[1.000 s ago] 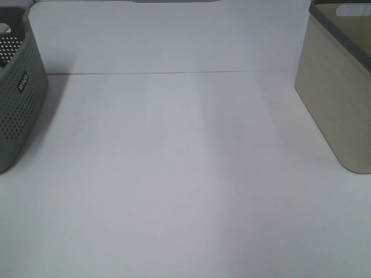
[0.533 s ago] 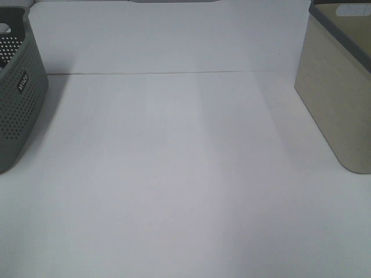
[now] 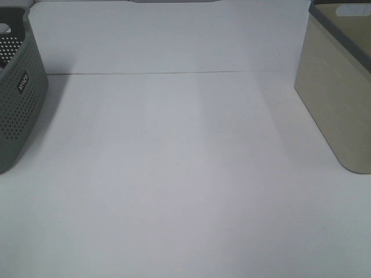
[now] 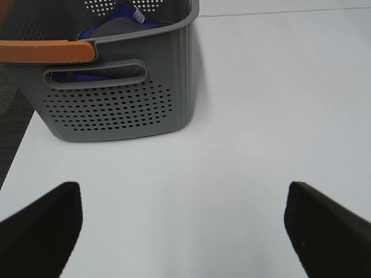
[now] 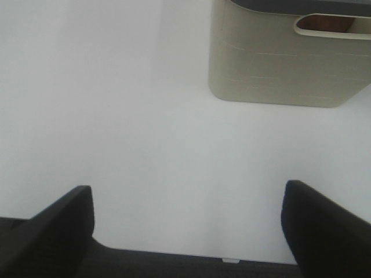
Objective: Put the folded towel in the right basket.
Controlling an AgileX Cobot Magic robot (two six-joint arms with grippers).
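Note:
No towel lies on the white table [image 3: 185, 174]. The beige right basket [image 3: 339, 87] stands at the right edge and also shows in the right wrist view [image 5: 284, 63]. In the left wrist view a blue and grey cloth [image 4: 116, 26] lies inside the grey perforated left basket [image 4: 116, 104]; I cannot tell whether it is the folded towel. My left gripper [image 4: 182, 197] is open and empty, above the table short of the grey basket. My right gripper [image 5: 186, 197] is open and empty, above the table short of the beige basket. Neither gripper shows in the exterior view.
The grey basket [image 3: 17, 98] stands at the table's left edge and has an orange handle [image 4: 46, 51]. A seam [image 3: 162, 73] runs across the table at the back. A dark floor strip [image 4: 11, 116] shows beyond the table's left edge.
The grey basket's label sits in the same place in the exterior view as a second ago. Nothing has visibly moved.

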